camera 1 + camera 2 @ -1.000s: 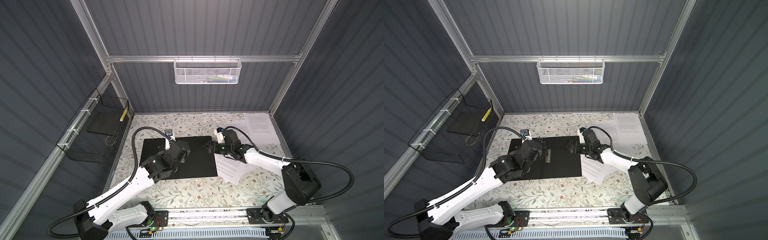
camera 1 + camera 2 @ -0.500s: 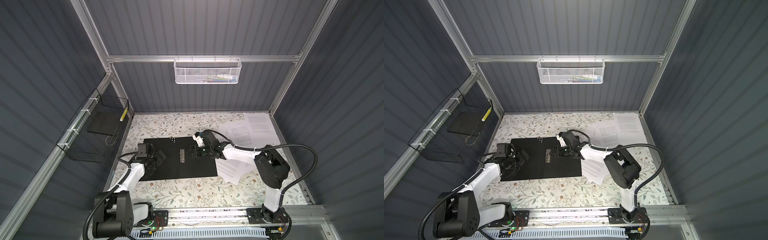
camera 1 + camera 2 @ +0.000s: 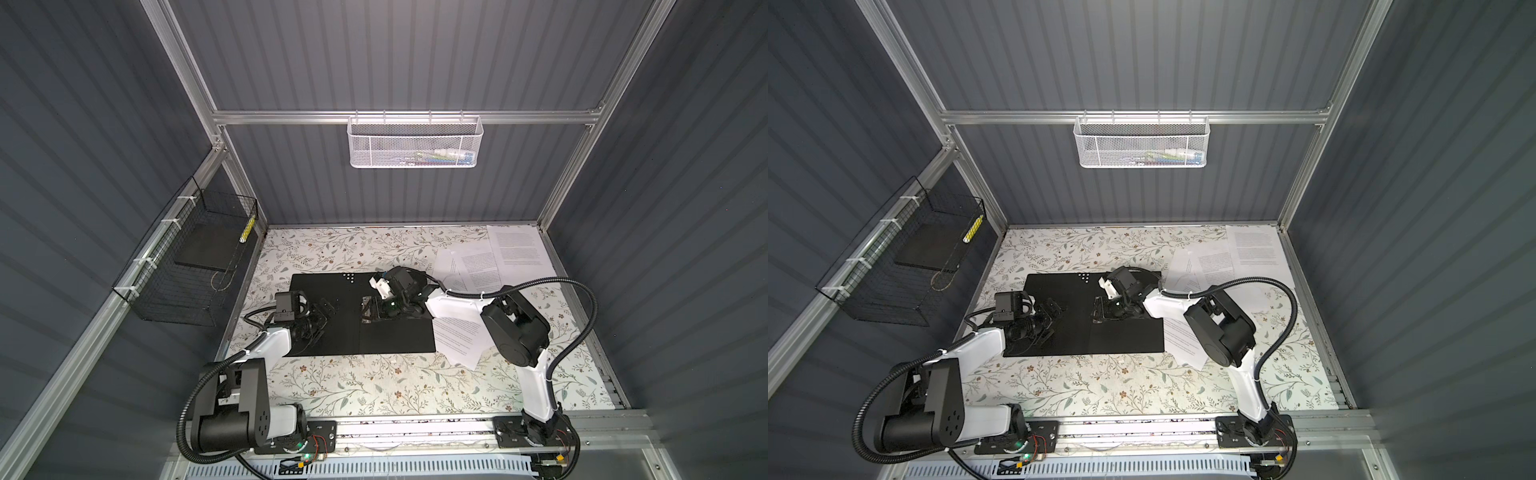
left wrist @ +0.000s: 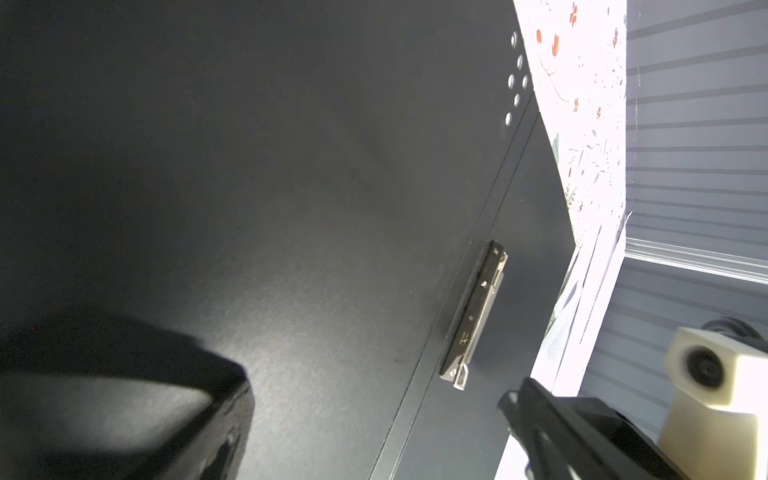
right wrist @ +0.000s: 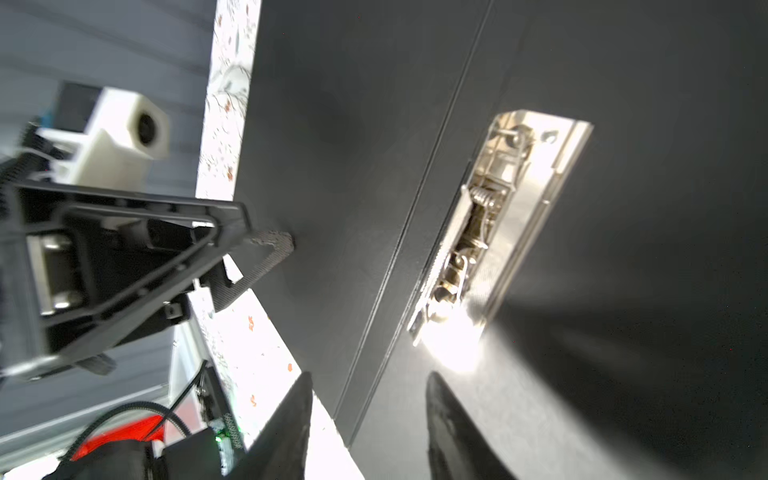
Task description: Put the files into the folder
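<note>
The folder (image 3: 332, 336) (image 3: 1075, 291) lies open on the flowered table, black inside up, with a metal clip (image 3: 368, 309) (image 5: 498, 216) (image 4: 473, 316) beside its spine. My right gripper (image 3: 376, 313) (image 5: 370, 382) hovers low at one end of the clip. Its jaws are partly apart with only folder surface between them. My left gripper (image 3: 322, 313) (image 4: 376, 415) is wide open, with one finger (image 5: 282, 241) touching the folder's left half. The files, white printed sheets, lie right of the folder: two at the back right (image 3: 519, 245) (image 3: 478, 270) and one (image 3: 457, 336) partly under the right arm.
A black wire basket (image 3: 187, 270) holding a dark slab hangs on the left wall. A white mesh basket (image 3: 415, 141) hangs on the back wall. The arms' base rail (image 3: 415, 428) runs along the front edge.
My left arm has drawn back from the folder's middle to its left half. My right gripper has moved left across the folder to the clip, and its jaws have narrowed.
</note>
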`<state>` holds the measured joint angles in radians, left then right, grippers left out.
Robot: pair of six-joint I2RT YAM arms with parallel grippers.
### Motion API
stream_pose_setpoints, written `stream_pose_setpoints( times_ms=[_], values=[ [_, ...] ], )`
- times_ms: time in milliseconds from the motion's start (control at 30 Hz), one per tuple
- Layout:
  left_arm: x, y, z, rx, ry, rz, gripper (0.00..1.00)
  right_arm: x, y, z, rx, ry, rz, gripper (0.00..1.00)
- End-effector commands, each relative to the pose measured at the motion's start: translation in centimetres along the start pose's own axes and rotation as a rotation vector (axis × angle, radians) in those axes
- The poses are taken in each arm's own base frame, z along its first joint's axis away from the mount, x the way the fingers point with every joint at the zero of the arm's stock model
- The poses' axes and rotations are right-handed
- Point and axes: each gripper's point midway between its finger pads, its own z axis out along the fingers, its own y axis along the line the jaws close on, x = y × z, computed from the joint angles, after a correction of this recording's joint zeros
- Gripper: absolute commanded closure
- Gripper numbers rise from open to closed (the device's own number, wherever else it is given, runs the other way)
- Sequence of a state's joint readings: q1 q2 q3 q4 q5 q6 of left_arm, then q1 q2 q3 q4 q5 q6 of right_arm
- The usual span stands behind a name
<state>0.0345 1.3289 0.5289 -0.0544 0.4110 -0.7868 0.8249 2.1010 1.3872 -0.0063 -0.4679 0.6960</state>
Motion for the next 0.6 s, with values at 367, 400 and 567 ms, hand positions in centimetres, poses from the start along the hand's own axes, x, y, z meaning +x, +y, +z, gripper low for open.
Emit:
stream_pose_setpoints(
  times_ms=[367, 400, 567],
  values=[
    [3.3, 4.7, 0.1, -0.138, 0.075, -0.08, 0.0, 1.1, -0.9, 2.0, 0.004, 0.073, 0.076, 0.78],
    [3.4, 4.7, 0.1, -0.14, 0.077, -0.08, 0.0, 1.1, -1.0, 2.1, 0.005, 0.076, 0.079, 0.79],
    [3.4, 4.8, 0.0, -0.146, 0.073, -0.077, 0.0, 1.0, -1.3, 2.7, 0.008, 0.077, 0.08, 0.79]
  ],
)
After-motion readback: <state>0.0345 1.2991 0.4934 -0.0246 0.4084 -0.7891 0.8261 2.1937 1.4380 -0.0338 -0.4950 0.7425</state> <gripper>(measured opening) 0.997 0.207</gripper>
